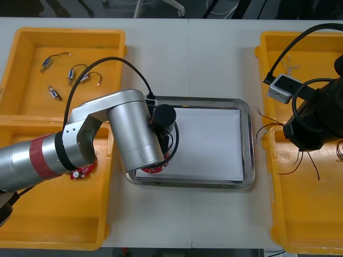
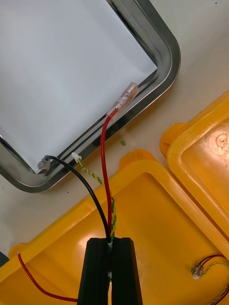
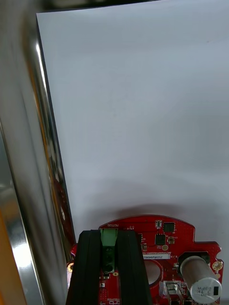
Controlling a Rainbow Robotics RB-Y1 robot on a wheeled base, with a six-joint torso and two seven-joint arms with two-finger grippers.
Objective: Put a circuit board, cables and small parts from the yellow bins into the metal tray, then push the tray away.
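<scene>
The board (image 3: 167, 238) hangs low over the white floor of the tray (image 1: 249, 144), at its near left corner, just beside the rim. The left gripper (image 3: 109, 234) is clenched on the green connector at the board's edge. The step in hand looks like setting this board down. To do it well, lower it until it lies flat on the white floor, keep it off the sloped rim so it does not tip, and open only once it rests. Keeping it tucked in this corner would leave the rest of the floor free for cables and parts.

The right gripper (image 2: 110, 240) is closed on 3 cables: 1 black (image 2: 90, 190), 1 red (image 2: 105, 157) and 1 twisted yellow (image 2: 95, 177). It is held above the right near bin (image 1: 300, 214), and the loose ends reach the tray's rim. It should wait until the left arm has left the tray.

Counted:
- 2 boards, the second (image 1: 81, 172) in the left near bin (image 1: 48, 214).
- 1 tray.
- 4 bins on the table (image 1: 187, 53).
- 4 small parts (image 1: 47, 63) that I can make out, in the left far bin (image 1: 21, 69).
- A few more thin cables in the right bins.
</scene>
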